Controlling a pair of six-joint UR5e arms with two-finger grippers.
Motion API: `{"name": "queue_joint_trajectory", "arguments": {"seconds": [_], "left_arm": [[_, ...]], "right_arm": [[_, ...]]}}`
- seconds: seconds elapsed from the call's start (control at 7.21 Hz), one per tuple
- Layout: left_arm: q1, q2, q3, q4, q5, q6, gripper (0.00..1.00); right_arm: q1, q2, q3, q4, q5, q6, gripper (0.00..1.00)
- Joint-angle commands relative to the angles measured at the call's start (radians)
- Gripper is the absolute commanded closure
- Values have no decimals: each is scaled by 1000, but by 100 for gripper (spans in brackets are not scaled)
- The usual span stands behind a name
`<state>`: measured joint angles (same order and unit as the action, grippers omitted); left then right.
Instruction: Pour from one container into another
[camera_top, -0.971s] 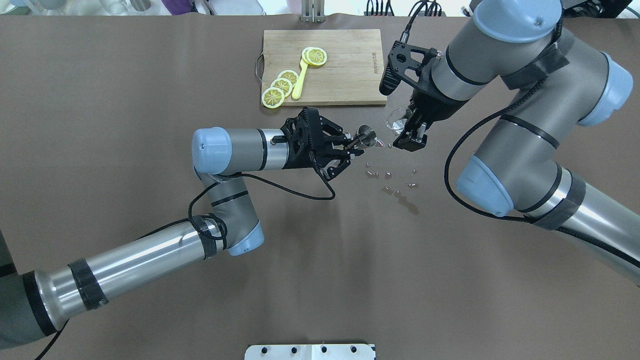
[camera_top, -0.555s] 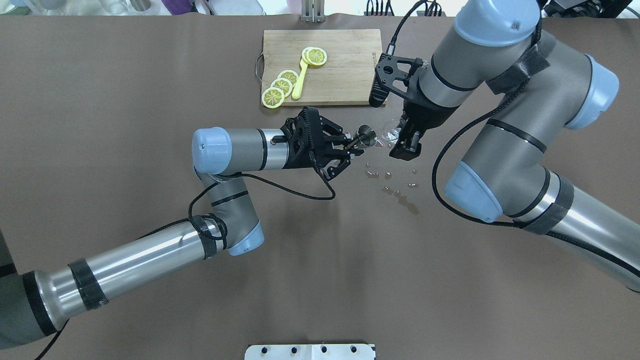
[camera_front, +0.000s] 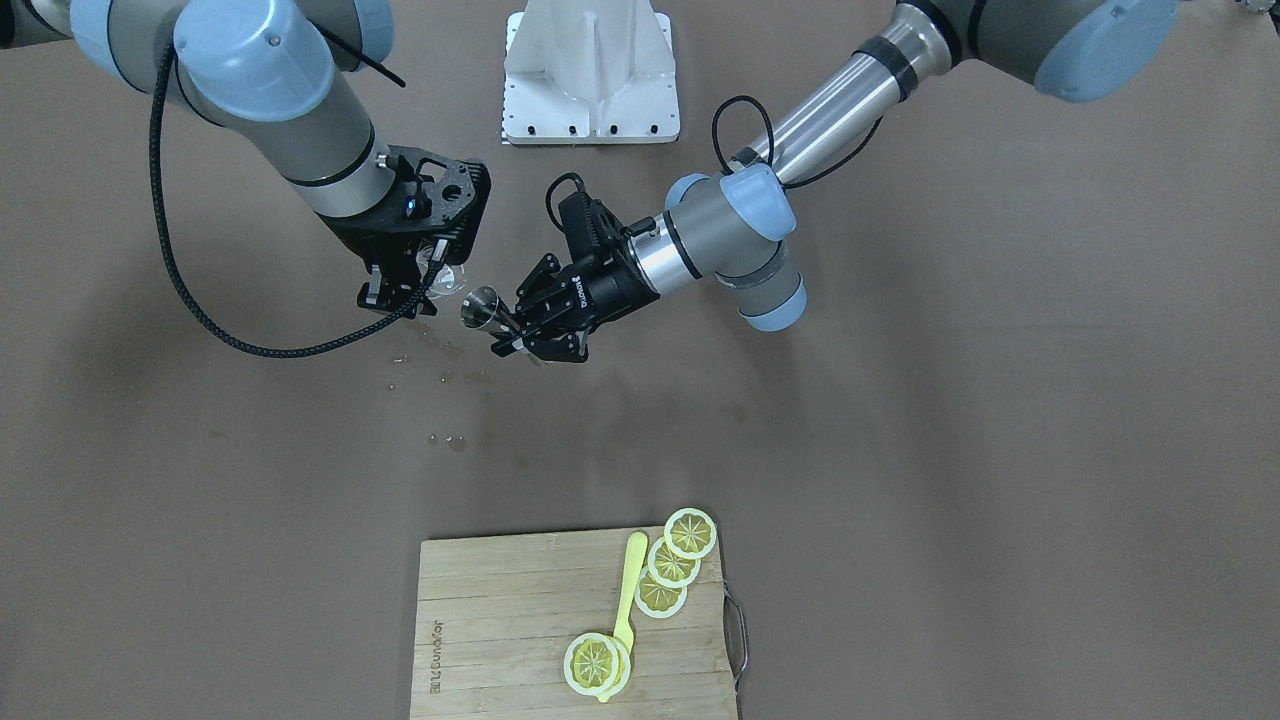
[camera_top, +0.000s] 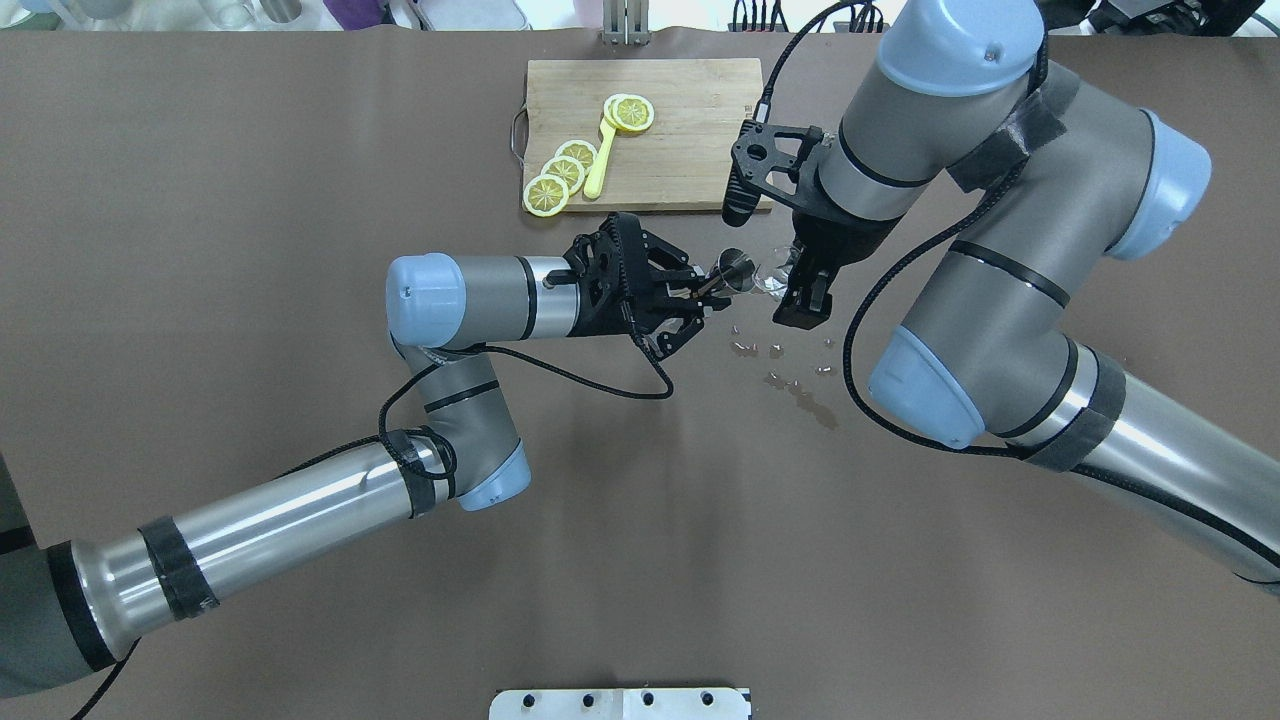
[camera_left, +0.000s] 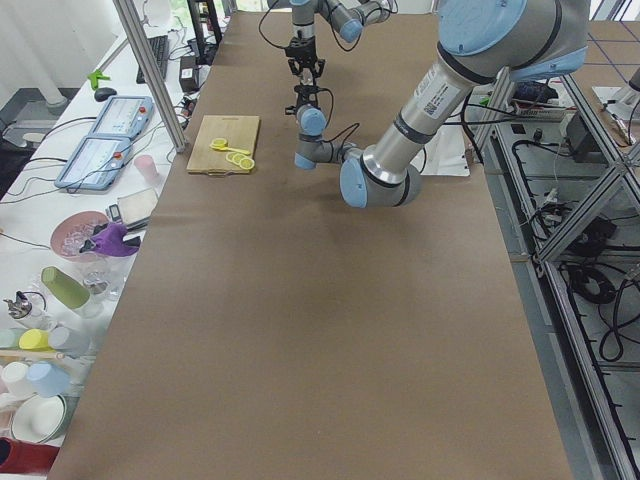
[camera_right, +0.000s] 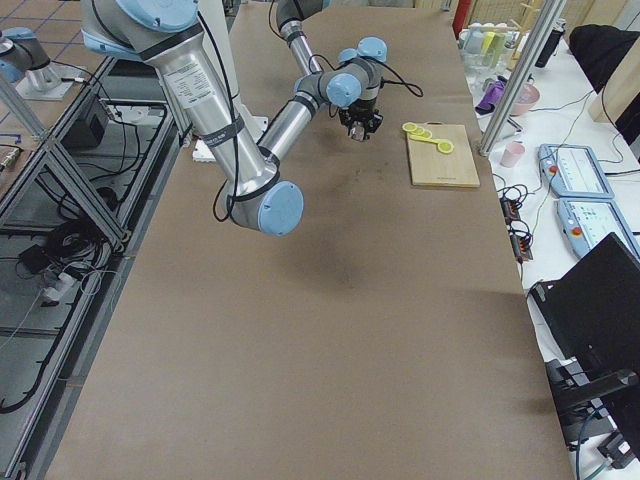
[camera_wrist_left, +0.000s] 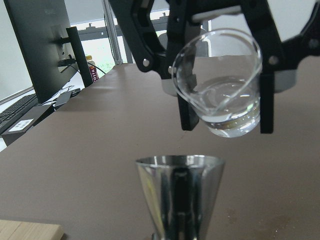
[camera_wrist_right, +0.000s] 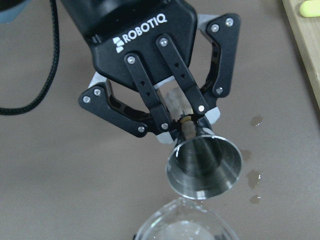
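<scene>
My left gripper (camera_top: 706, 290) is shut on the stem of a steel jigger (camera_top: 733, 268), whose mouth faces my right arm. My right gripper (camera_top: 792, 287) is shut on a clear glass (camera_top: 768, 280) that has some water in it. The glass (camera_wrist_left: 220, 85) hangs tilted just above and behind the jigger's rim (camera_wrist_left: 179, 162) in the left wrist view. From the right wrist, the jigger (camera_wrist_right: 204, 167) shows its bare inside just past the glass rim (camera_wrist_right: 182, 227), with the left gripper (camera_wrist_right: 187, 120) behind it. Facing the robot, the jigger (camera_front: 480, 305) and glass (camera_front: 446, 276) nearly touch.
Spilled drops (camera_top: 790, 372) lie on the brown table under and in front of both grippers. A wooden cutting board (camera_top: 690, 150) with lemon slices (camera_top: 562, 172) and a yellow spoon (camera_top: 600, 160) sits behind the grippers. A white mount plate (camera_top: 620, 703) is at the near edge.
My right arm has swung left, carrying the glass from a short way off right up to the jigger's mouth. The left arm and jigger have stayed still.
</scene>
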<state>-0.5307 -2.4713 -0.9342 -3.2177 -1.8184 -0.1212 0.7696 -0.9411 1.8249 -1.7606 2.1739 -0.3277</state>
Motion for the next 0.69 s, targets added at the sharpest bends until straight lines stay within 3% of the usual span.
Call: {"name": "queue_joint_trajectory", "arguments": {"seconds": [0.0, 0.55], "left_arm": [[0, -1, 0, -1, 1, 0, 100], [0, -3, 0, -1, 1, 0, 100]], "right_arm": [[-1, 40, -7, -83, -16, -53, 100], [-4, 103, -36, -195, -37, -77, 100]]}}
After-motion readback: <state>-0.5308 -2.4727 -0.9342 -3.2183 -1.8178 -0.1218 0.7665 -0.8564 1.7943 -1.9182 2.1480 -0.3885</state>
